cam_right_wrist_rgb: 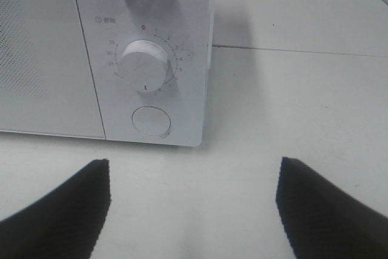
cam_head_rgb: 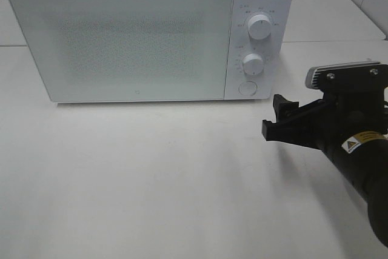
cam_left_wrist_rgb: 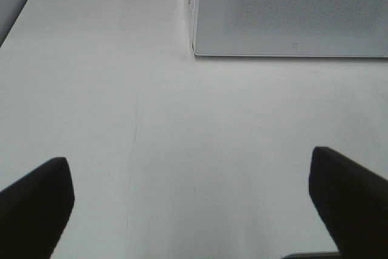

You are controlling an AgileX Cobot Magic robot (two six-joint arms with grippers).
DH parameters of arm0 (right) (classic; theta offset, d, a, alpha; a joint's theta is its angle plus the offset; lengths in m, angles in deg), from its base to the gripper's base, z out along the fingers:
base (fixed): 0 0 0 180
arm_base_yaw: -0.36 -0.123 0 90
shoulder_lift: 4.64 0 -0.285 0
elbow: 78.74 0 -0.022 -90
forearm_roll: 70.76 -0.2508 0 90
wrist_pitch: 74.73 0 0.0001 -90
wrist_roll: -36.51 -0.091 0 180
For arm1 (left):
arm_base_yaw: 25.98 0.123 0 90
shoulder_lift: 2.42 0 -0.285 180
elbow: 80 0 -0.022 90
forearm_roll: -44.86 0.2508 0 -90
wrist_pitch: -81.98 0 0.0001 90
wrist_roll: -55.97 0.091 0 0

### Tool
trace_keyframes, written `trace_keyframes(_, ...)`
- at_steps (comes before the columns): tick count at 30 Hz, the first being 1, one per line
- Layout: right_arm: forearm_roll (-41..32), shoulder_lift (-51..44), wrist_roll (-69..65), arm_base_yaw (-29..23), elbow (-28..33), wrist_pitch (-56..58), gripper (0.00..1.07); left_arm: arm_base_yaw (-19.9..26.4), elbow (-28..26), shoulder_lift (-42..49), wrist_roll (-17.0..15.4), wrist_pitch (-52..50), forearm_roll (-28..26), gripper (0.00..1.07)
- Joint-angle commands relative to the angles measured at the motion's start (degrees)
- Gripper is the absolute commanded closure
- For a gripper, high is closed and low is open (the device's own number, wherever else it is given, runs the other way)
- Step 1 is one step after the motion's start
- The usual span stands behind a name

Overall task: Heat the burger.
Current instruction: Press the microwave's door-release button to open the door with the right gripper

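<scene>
microwave (cam_head_rgb: 121,34): door shut | burger: unseen, perhaps inside | left gripper (cam_left_wrist_rgb: 189,168): open, empty, before microwave | right gripper (cam_head_rgb: 273,116): open, empty, facing timer knob (cam_right_wrist_rgb: 143,67) | step: likely setting time; next: pinch knob, turn

Right arm (cam_head_rgb: 364,168) black; grey bracket (cam_head_rgb: 339,72), two screws (cam_head_rgb: 331,76); yellow warning label (cam_head_rgb: 357,144); end effector (cam_head_rgb: 273,116) black, pads (cam_right_wrist_rgb: 66,210) seemingly ribbed.

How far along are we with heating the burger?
Done: unclear. The microwave door is shut and no burger is in view; whether it is inside cannot be told. In hand: nothing. The right gripper hangs open facing the lower dial and button, and the left gripper is open over the table. Left: probably setting the dial.
</scene>
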Motion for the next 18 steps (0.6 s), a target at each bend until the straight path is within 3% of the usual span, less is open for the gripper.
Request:
trace_keyframes(1, -1.3, 2.2, 0.6, -2.0, -2.2, -1.3, 0.34, 0.1, 0.0, 1.3, -0.1, -0.5, -0.4, 0.09)
trace_keyframes(11, -1.2, 3.8, -4.1, -3.6, -3.7, -1.3, 0.37, 0.1, 0.0, 1.3, -0.1, -0.5, -0.4, 0.09)
trace_keyframes(18, -1.2, 3.8, -21.3, -3.6, -3.7, -1.3, 0.56, 0.1, 0.0, 1.3, -0.1, -0.5, -0.4, 0.09)
